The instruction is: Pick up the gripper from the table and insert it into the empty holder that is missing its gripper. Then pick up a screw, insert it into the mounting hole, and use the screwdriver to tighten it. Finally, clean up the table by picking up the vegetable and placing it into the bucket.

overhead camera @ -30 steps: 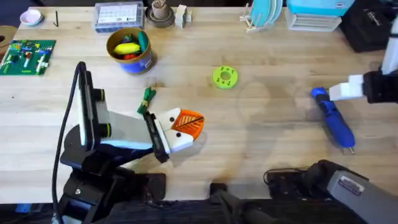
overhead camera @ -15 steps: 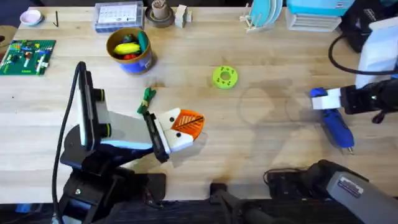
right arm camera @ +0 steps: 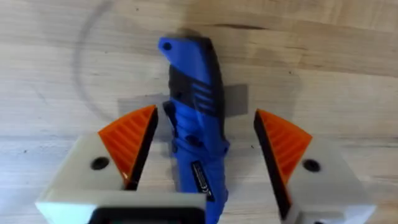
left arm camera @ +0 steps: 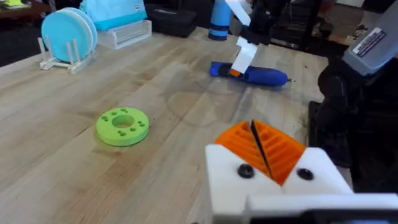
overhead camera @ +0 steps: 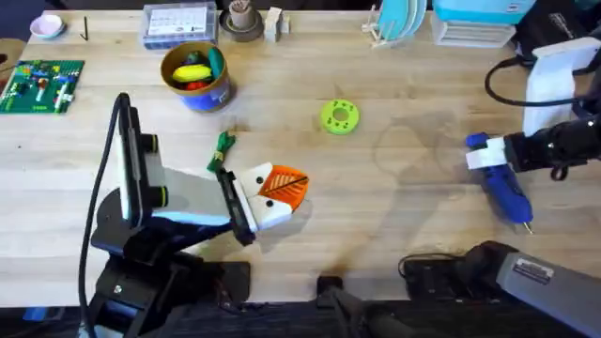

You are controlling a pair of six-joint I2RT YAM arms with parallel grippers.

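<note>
Right hand (right arm camera: pixel 202 155) has descended over the screwdriver (overhead camera: pixel 505 182) lying on the table (overhead camera: pixel 394 225), fingers spread astride its body, not clenched. Left hand (left arm camera: pixel 261 149) rests with pads together. Tightening pending; vegetable (overhead camera: pixel 223 147) outside bucket (overhead camera: pixel 196 75).
</note>
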